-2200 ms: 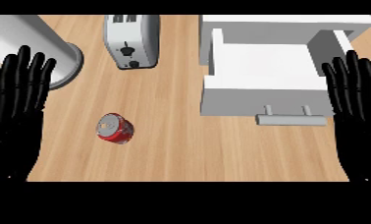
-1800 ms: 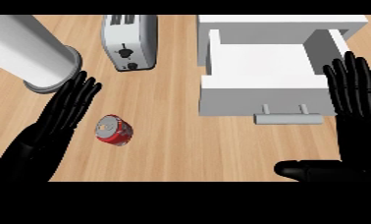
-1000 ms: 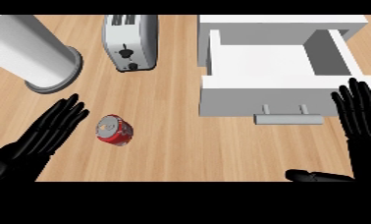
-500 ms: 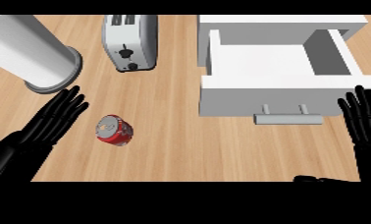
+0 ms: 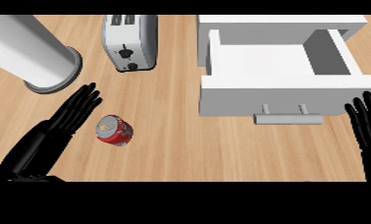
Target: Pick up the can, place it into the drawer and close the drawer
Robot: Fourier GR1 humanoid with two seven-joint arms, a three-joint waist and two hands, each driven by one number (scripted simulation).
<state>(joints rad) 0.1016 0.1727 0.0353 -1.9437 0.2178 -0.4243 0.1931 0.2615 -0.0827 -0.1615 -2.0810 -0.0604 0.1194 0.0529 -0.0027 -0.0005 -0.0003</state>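
Red can (image 5: 115,130) w/ silver lid stands upright on the wood-grain counter (image 5: 181,129), lower left of the view; smooth cylinder, printed label w/ pale markings, top end facing up. Left hand (image 5: 69,117), matte black, sits just beside the can's left side, fingers straight & spread, pointing up-right; released, grasping nothing. Can't tell if a finger touches the can; looks just apart. Black forearm clearly shows at the bottom edge.

Right hand (image 5: 360,122) at the right edge: only black fingers show, straight & upright, holding nothing, next to the drawer's front corner.

White drawer (image 5: 279,70) is pulled open, boxy w/ flat plain walls & a bare pale floor; grey bar handle (image 5: 287,118) on 2 short posts sticks out from its front panel. Can is well apart from the drawer, not in it.

Chrome 2-slot toaster (image 5: 131,41) stands at top centre-left, rounded shiny body, black dial & lever on its near end. Big smooth grey cylinder (image 5: 33,53) w/ a flared rim base at upper left, near the left hand's fingertips but apart.
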